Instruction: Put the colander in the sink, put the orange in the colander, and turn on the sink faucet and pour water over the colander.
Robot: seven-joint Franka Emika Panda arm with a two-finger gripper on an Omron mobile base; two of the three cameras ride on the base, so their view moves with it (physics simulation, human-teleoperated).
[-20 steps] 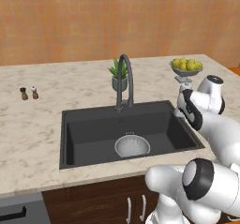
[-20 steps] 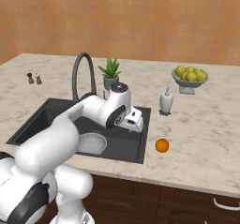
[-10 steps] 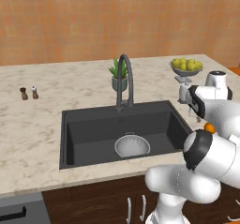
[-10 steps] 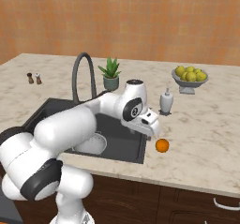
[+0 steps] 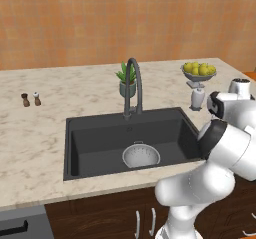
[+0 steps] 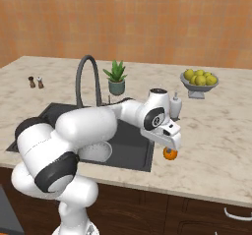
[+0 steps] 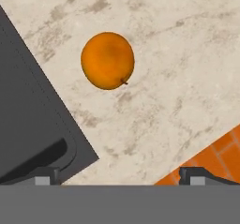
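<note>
Marble surface (image 5: 40, 148) carries one black sink (image 5: 90, 143), one faucet (image 5: 133, 83) behind it, one colander (image 5: 141, 156) already inside — so the orange step is in hand. One orange (image 7: 108, 60) lies just right of the sink, seemingly untouched; the end effector (image 7: 119, 174) hovers above it, spread wide — descent and closing come next.

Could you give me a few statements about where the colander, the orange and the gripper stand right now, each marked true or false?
1. The colander sits in the sink. True.
2. The orange is in the colander. False: it lies on the counter, beside the sink.
3. The gripper is open above the orange. True.
4. Water runs from the sink faucet. False: no water shows.
5. The fruit bowl stands in the sink. False: on the counter.
</note>
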